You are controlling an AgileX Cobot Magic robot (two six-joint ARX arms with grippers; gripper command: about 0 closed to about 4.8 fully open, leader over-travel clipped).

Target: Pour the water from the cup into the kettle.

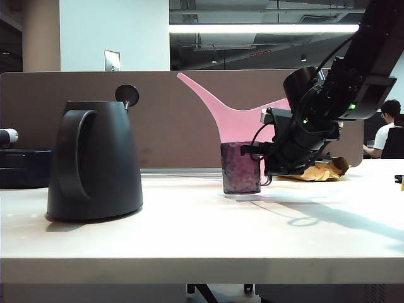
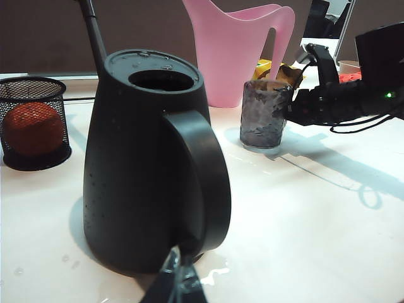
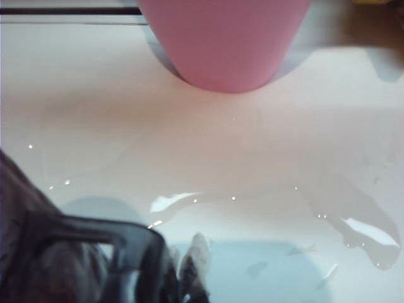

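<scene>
Ceiling strip light (image 1: 262,28) backlights the scene; table (image 1: 202,233) glares, shadows fall forward, right wrist view blurred.

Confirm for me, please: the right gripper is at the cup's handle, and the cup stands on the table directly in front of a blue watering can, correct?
Not quite: the watering can behind the cup is pink, not blue, as the exterior view shows. The rest holds: the right gripper is at the cup's handle, and the cup stands on the table.

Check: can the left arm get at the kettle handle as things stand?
Probably yes. The kettle handle faces the left gripper, nothing between them. The right gripper is at the cup, well clear.
</scene>
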